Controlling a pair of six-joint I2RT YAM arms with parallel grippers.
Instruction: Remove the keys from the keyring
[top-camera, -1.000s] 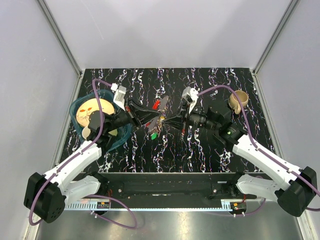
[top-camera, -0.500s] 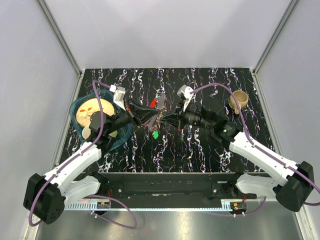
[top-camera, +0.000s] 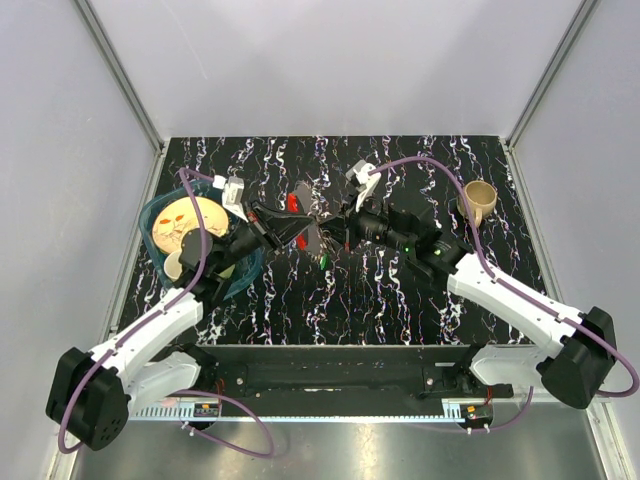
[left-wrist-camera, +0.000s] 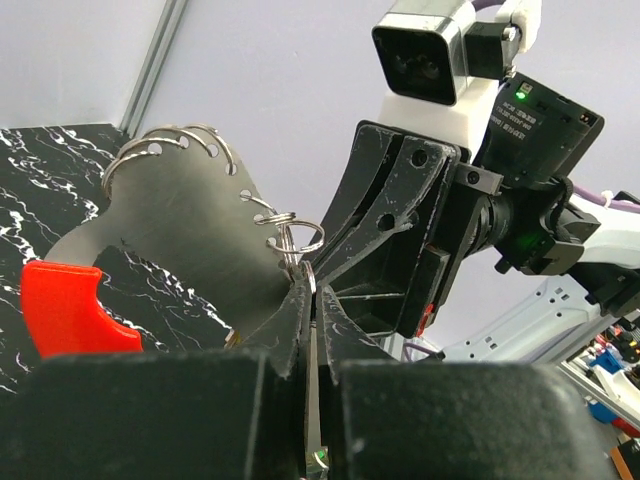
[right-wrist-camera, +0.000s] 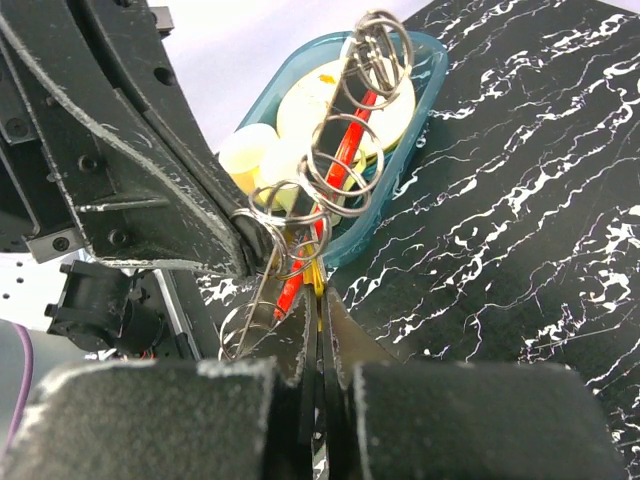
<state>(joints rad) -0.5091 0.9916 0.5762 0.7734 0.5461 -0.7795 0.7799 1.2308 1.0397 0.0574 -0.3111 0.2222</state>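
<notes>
From above, the left gripper (top-camera: 288, 226) and right gripper (top-camera: 338, 228) meet tip to tip above the worktop (top-camera: 400, 290). The one keyring (top-camera: 312, 232) lies straight ahead of both and equally near. Its long axis runs crosswise to them, with red showing (top-camera: 293, 202) on both the far and near sides and one green key (top-camera: 323, 262) dangling nearside; other keys are unreadable.

At the left wrist, the fingers are pressed together on thin metal at the keyring's edge, with several small rings (left-wrist-camera: 295, 238) just beyond the tips.

At the right wrist, the fingers are likewise pinched shut on the keyring's lower end. What exactly they bite is hidden.
</notes>
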